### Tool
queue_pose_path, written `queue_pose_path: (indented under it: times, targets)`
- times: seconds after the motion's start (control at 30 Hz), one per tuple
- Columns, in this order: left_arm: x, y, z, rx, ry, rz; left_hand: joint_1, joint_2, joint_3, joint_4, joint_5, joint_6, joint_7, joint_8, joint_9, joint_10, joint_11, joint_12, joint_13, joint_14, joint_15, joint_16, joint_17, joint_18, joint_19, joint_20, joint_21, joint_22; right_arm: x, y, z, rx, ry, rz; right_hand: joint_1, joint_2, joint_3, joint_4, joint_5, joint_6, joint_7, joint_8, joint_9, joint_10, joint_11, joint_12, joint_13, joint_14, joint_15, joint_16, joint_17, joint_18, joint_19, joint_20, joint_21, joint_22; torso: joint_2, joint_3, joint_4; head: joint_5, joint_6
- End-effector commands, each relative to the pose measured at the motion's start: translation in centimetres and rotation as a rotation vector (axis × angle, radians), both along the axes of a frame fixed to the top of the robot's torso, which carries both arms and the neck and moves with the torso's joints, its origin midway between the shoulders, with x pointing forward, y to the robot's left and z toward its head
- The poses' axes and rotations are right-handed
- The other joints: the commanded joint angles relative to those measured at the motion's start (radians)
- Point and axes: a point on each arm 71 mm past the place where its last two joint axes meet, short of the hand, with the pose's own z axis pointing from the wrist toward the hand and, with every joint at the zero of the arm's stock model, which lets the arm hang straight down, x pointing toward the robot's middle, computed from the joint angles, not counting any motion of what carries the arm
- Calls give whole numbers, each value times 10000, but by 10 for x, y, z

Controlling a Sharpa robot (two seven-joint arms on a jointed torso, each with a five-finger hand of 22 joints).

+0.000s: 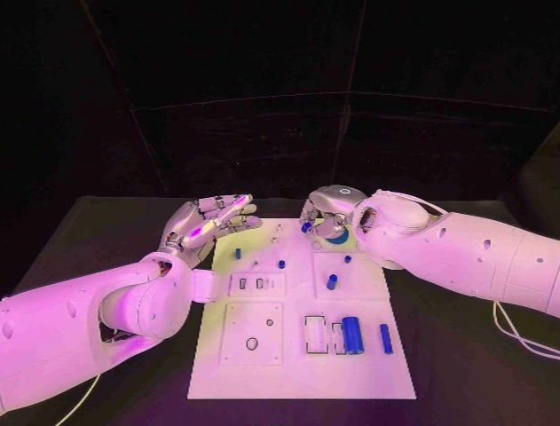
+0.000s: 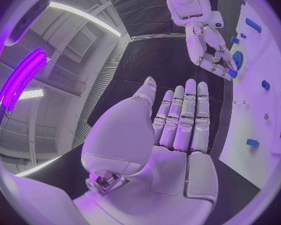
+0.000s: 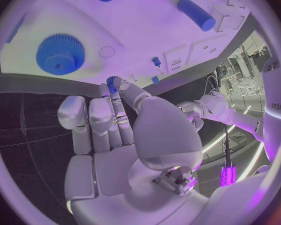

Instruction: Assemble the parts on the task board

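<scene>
The white task board (image 1: 299, 373) lies in the middle of the black table. At its far edge my right hand (image 1: 322, 213) pinches a small blue gear (image 3: 112, 81) between thumb and a finger, just beside a large blue gear (image 3: 59, 53) that sits on the board (image 3: 140, 35). My left hand (image 1: 209, 222) hovers over the board's far left corner, fingers straight and apart, palm bare (image 2: 178, 130). In the left wrist view the right hand (image 2: 212, 60) shows next to the large gear (image 2: 238, 60). A thick blue cylinder (image 1: 351, 335) and a slim blue pin (image 1: 386, 338) lie in the near right part of the board.
Small blue pegs (image 1: 332, 282) (image 1: 281, 264) (image 1: 238, 253) stand around the board's middle. Rectangular slots (image 1: 316, 335) and a plate with an oval hole (image 1: 252, 343) mark the near half. A pale cable (image 1: 523, 342) runs over the table at the right.
</scene>
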Motion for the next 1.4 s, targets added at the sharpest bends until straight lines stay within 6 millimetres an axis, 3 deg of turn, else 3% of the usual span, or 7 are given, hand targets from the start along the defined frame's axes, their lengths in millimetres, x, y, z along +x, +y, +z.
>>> queue_pose_path:
  times: [0.03, 0.3, 0.47, 0.6, 0.67, 1.4]
  targets:
    - [1, 0, 2, -72, -141, -75, 3, 81, 10, -50, 10, 5, 62, -52, -13, 38, 15, -70, -7, 36, 13, -62, 17, 140, 54, -14, -38, -15, 4, 4, 7, 768, -507, -126, -36, -139, 79, -6, 36, 95, 2, -19, 2, 52, 30, -13, 5, 117, -19, 71, 27, -137, 68, -24, 67, 24, 13, -14, 23, 69, 36]
    - [4, 5, 1, 65, -164, 382, 32, 94, 16, -92, 11, -14, 49, -85, -16, 20, 12, -112, -12, 58, 9, -88, 27, 141, 76, -15, -50, -27, 12, 20, 5, 701, -426, -63, -54, -215, 155, 17, 10, 56, 22, -56, -12, 0, 50, -58, -4, 97, -5, 82, -9, -138, 57, -16, 85, 35, 25, 10, 17, 88, 81]
    - [4, 5, 3, 62, -199, 476, 57, 98, 20, -132, 11, -40, 45, -118, -19, -12, 15, -157, -18, 69, 9, -114, 35, 140, 89, -16, -64, -39, 16, 30, 2, 485, -290, 16, -66, -253, 197, 34, -22, 28, 36, -74, -20, -35, 66, -76, -7, 91, 6, 108, 5, -139, 49, -8, 93, 39, 77, -15, -5, 113, 128]
    - [5, 3, 4, 47, -201, 454, 69, 99, 20, -161, 11, -68, 46, -146, -21, -43, 21, -194, -22, 78, 11, -136, 41, 140, 99, -16, -76, -48, 18, 36, 1, 382, -232, 46, -77, -272, 217, 48, -42, 15, 43, -81, -23, -53, 73, -83, -9, 84, 14, 107, -12, -141, 52, -3, 102, 53, 112, -22, 27, 91, 101]
    - [5, 3, 4, 41, -202, 445, 69, 99, 20, -161, 11, -68, 46, -147, -21, -44, 21, -195, -22, 78, 11, -136, 41, 140, 99, -16, -76, -49, 19, 39, 0, 329, -198, 71, -78, -273, 218, 49, -43, 14, 43, -81, -23, -54, 74, -83, -9, 83, 14, 108, -11, -141, 52, -3, 102, 53, 107, -26, 0, 122, 102]
    - [6, 0, 4, 14, -195, 387, 54, 106, 10, -178, 10, -99, 52, -181, -22, -88, 31, -244, -25, 90, 16, -164, 50, 139, 113, -14, -91, -61, 22, 52, -3, -18, -8, -57, -113, -337, 309, 118, -171, -35, 67, -95, -32, -125, 100, -93, -11, 54, 38, 115, -69, -138, 24, 22, 113, 49, 130, -42, -7, 159, -25]
